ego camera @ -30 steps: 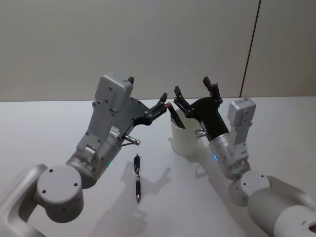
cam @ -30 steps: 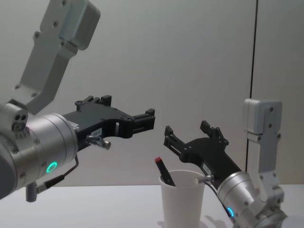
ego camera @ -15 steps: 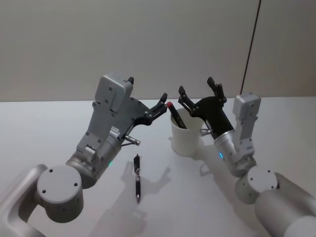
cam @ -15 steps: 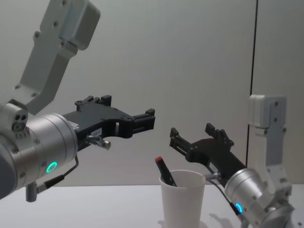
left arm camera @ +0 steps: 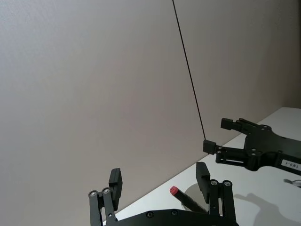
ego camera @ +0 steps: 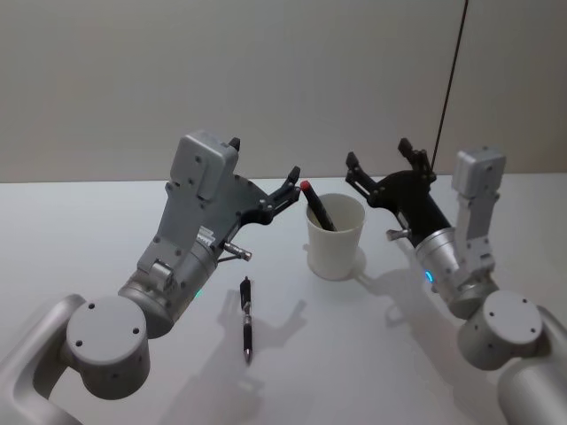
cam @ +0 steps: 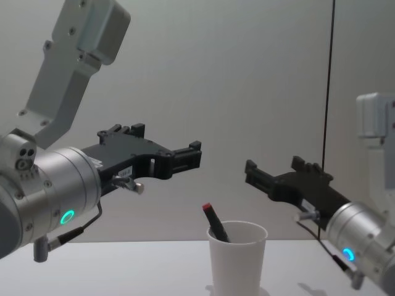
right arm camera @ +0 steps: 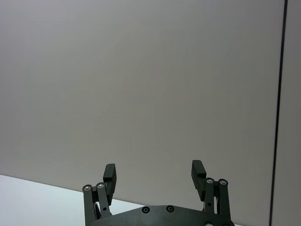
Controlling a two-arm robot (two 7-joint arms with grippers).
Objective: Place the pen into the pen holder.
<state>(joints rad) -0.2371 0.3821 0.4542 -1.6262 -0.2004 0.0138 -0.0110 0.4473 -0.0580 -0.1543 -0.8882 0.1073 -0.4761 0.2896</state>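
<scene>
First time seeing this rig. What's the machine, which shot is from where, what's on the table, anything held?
It is a robot with two arms, each ending in a two-fingered gripper. One picture looks down from its head, one looks across from its chest, and two look out from the wrists. On the table stands a white paper cup, the pen holder, with a red-capped pen leaning inside. A black pen lies flat on the table, nearer the robot. The left gripper hovers left of the cup, the right gripper to its right, both raised. Both are open and hold nothing.
</scene>
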